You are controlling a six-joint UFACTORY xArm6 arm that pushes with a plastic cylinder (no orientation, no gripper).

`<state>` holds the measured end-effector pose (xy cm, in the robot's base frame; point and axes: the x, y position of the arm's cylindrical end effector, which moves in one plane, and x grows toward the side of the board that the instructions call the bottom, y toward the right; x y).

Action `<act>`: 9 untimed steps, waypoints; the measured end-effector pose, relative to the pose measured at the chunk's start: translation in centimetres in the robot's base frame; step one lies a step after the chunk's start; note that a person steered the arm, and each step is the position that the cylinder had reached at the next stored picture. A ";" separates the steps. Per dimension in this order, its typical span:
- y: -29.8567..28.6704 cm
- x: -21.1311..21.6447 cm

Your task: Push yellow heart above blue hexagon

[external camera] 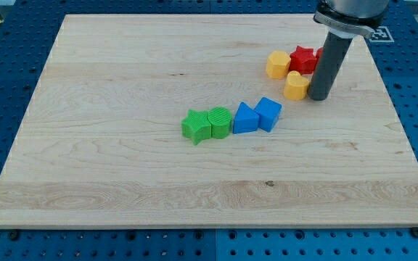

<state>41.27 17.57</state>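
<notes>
The yellow heart (295,85) lies at the view's upper right on the wooden board (122,72). My tip (318,98) is right beside the heart's right side, touching it or nearly so. Two blue blocks lie lower left of the heart. The left one (245,118) has an angled top and looks like a blue triangle. The right one (269,113) looks like a cube. The heart sits up and to the right of both, about a block's width from the cube.
A yellow hexagon-like block (278,64) and a red star (304,59) lie just above the heart, the star next to the rod. A green star (196,126) and a green rounded block (220,122) stand in a row left of the blue blocks.
</notes>
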 end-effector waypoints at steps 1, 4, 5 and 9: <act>0.1 0.0; -2.2 -0.9; -4.4 -0.9; -7.4 2.1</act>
<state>43.41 10.13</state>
